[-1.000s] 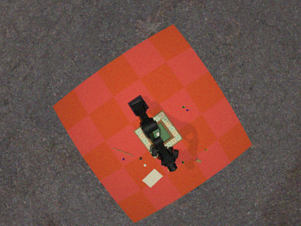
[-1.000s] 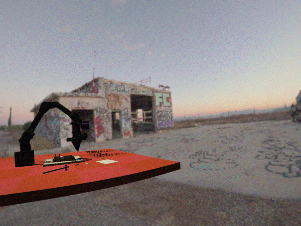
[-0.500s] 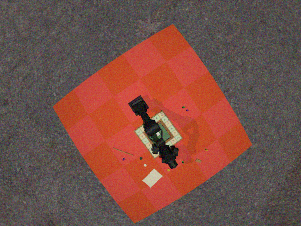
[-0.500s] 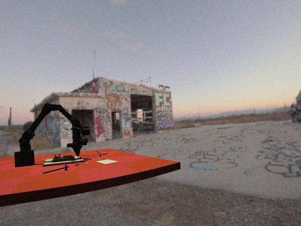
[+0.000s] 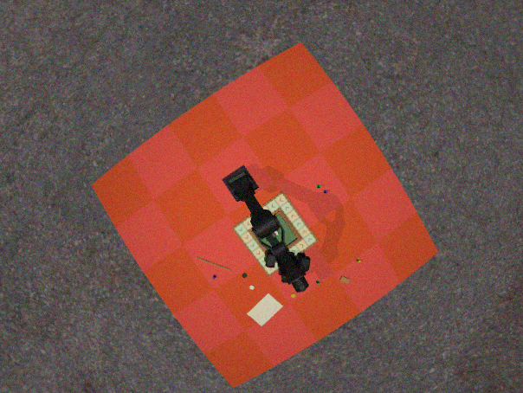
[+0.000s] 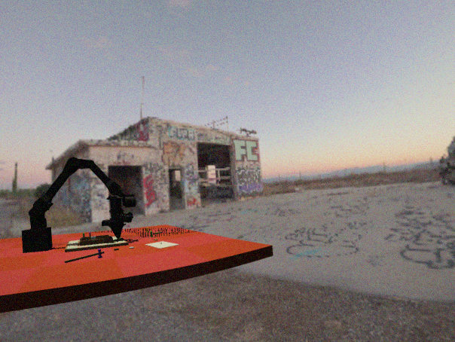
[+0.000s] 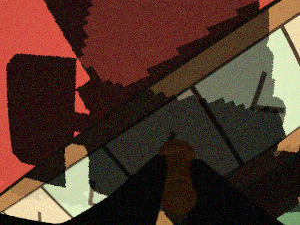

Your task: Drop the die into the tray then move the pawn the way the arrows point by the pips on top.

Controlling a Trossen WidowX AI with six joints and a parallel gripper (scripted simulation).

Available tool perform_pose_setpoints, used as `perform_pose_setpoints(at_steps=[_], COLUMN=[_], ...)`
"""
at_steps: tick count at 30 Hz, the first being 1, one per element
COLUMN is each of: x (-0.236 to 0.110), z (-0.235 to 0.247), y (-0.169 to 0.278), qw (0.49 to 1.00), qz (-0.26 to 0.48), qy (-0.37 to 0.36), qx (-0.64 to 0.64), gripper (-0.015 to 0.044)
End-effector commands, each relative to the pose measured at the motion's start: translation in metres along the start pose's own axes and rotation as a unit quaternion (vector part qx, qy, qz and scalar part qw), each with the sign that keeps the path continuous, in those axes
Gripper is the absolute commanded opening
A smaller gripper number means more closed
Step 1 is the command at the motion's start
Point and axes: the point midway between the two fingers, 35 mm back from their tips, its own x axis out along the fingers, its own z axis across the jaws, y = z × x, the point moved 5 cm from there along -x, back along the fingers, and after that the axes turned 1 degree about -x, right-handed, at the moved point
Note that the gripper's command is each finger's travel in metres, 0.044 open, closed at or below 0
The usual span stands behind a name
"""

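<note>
The white die (image 5: 275, 234) lies in the green tray (image 5: 286, 226); the black gripper (image 7: 175, 210), clamped on the brown pawn (image 7: 175, 177), carries it over the board's squares; release remains

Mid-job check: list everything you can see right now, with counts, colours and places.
Table: one, red checkered, on grey ground.
Board: one, pale arrow squares, mid-table.
Dice tray: one, green, inside the ring.
Die: one, white, in the tray.
Pawn: one, brown, held over the board's edge squares.
Card: one, cream, near the board.
Stick: one, thin, brown.
Block: one, brown.
Beads: about eight, mixed colours, scattered.
Arm: one, black.
End effector: closed on the pawn.
</note>
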Motion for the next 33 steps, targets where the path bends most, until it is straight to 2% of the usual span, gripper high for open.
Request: perform_pose_setpoints(at_steps=[1, 8, 12, 15, 19, 25, 31, 32, 33], x=[-0.001, -0.004, -0.049, -0.051, -0.065, -0.108, -0.129, -0.125, -0.125], z=[0.0, 0.0, 0.001, 0.001, -0.008, -0.047, -0.09, -0.068, -0.068], y=[0.0, -0.001, -0.001, -0.001, 0.011, 0.064, 0.122, 0.093, 0.093], qw=[1.0, 1.0, 1.0, 1.0, 1.0, 0.99, 0.968, 0.98, 0.98], qz=[-0.001, -0.001, 0.002, 0.002, 0.002, 0.005, 0.008, -0.001, -0.001], qy=[-0.001, -0.001, 0.0, 0.0, 0.0, 0.001, 0.002, -0.001, -0.001], qx=[0.0, 0.0, 0.003, 0.003, -0.025, -0.139, -0.251, -0.198, -0.198], gripper=[0.0079, 0.0263, 0.0368, 0.044, 0.044, 0.044, 0.044, 0.044, 0.044])
